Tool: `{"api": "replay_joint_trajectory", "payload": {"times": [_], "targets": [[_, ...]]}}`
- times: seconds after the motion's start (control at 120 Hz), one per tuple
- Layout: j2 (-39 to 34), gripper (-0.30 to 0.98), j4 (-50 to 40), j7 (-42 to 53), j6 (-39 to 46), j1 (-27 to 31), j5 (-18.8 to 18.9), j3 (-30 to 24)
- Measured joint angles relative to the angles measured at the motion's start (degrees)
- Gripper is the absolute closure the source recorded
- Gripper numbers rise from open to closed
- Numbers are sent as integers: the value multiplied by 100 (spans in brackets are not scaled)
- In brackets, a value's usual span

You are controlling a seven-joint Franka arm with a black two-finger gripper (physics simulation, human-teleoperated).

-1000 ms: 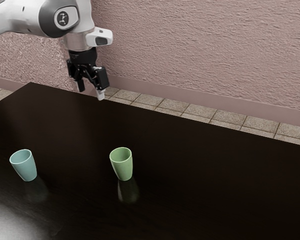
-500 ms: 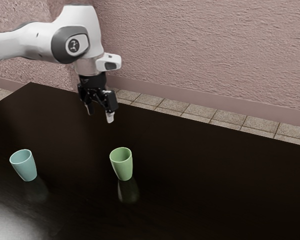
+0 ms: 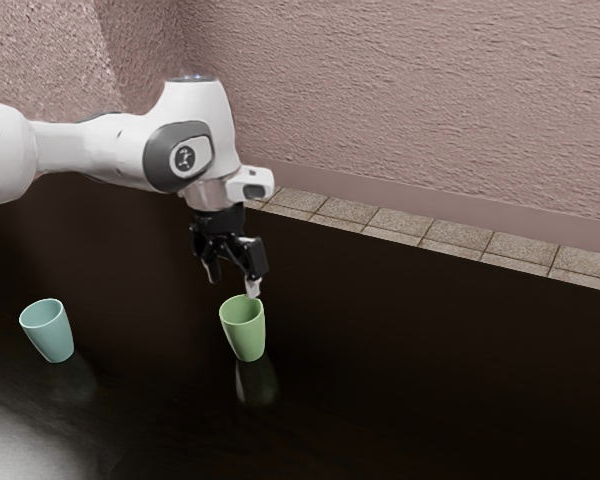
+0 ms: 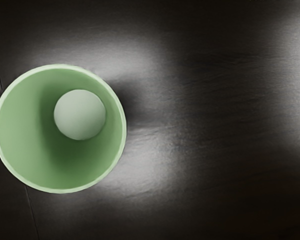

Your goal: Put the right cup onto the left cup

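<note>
A dark, glossy table (image 3: 410,390) stretches across the lower part of the exterior view, a bright sheen of light at the lower left of the frame. Behind it rises a rough-textured pinkish wall (image 3: 410,90), with a corner toward the upper left. A white and gray Franka arm (image 3: 110,150) reaches in from the left edge of the frame, its hand pointing down near the center. Tan floor tiles (image 3: 435,235) run between the wall's smooth baseboard (image 3: 460,211) and the table's far edge.

The black gripper (image 3: 234,283) hangs just above the green cup, its two fingers parted with a gap between their pale tips and nothing in their grasp. One fingertip is at the cup's far rim in the frame; whether they touch cannot be told.

The green cup (image 3: 246,340) stands upright on the table, just left of center in the lower half, its reflection beneath it. Seen from above in the wrist view, it shows a round rim and a pale circular bottom. The teal cup (image 3: 53,336) stands upright at the lower left, well apart from the green one.
</note>
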Motion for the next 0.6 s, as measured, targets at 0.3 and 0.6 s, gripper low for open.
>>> {"api": "replay_joint_trajectory", "payload": {"times": [0.3, 0.6], "targets": [[665, 7, 66, -64, 444, 10, -47, 0], [1163, 12, 350, -101, 714, -28, -41, 8]]}}
